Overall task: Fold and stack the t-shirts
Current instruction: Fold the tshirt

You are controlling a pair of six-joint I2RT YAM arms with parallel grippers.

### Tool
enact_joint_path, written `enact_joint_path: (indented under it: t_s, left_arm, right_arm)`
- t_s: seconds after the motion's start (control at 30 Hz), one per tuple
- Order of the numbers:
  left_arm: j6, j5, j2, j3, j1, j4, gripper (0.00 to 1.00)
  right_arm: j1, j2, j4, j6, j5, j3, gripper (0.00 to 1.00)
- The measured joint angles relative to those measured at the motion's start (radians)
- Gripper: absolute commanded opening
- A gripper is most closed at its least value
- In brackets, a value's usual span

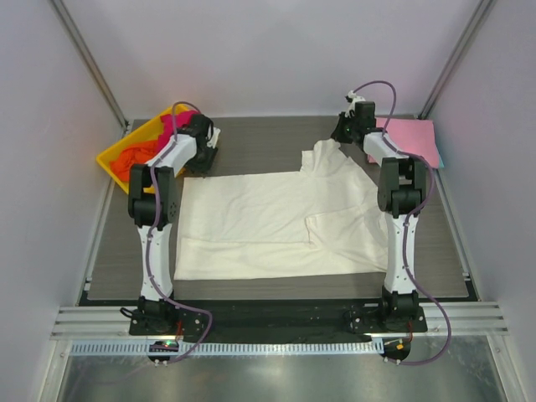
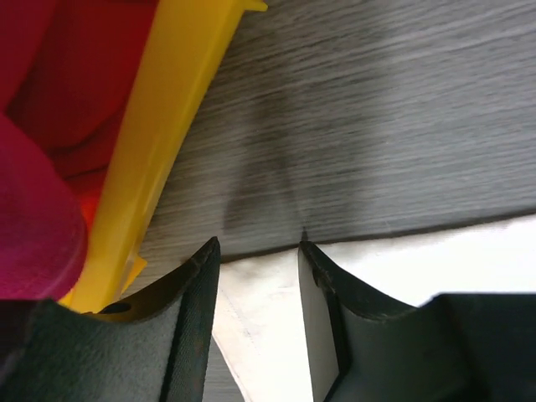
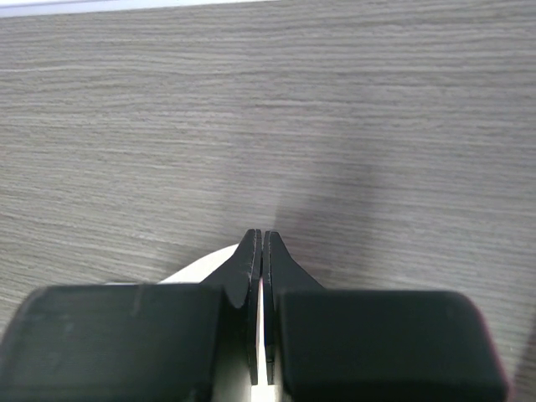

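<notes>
A cream-white t-shirt (image 1: 268,222) lies spread across the middle of the table. Its far right part is pulled up into a peak (image 1: 325,155). My right gripper (image 1: 342,134) is shut on that peak, and a sliver of white cloth shows between its closed fingers in the right wrist view (image 3: 263,234). My left gripper (image 1: 208,151) is at the shirt's far left corner. It stands open there (image 2: 258,244), with the cloth's corner (image 2: 264,318) lying between and under its fingers. A pink t-shirt (image 1: 412,141) lies flat at the far right.
A yellow tray (image 1: 113,159) stands at the far left, holding orange (image 1: 138,155) and magenta (image 1: 176,119) shirts. Its yellow wall (image 2: 159,142) is just left of my left gripper. Grey walls enclose the dark wood-grain table (image 1: 251,138).
</notes>
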Motion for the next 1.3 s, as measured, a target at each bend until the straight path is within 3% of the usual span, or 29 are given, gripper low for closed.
enact_joint_path:
  t_s: [0.2,0.6,1.3]
  left_arm:
    - [0.003,0.023,0.007,0.006,0.008,0.0,0.37]
    - [0.001,0.105,0.008,0.006,0.027,-0.012,0.0]
    - [-0.081,0.068,-0.066,-0.073,0.027,-0.004,0.0]
  right_arm:
    - [0.0,-0.031,0.003,-0.009,0.011,-0.039,0.01]
    - [0.0,-0.077,0.008,-0.018,0.021,-0.066,0.01]
    - [0.0,-0.203,0.014,-0.013,0.026,-0.177,0.01]
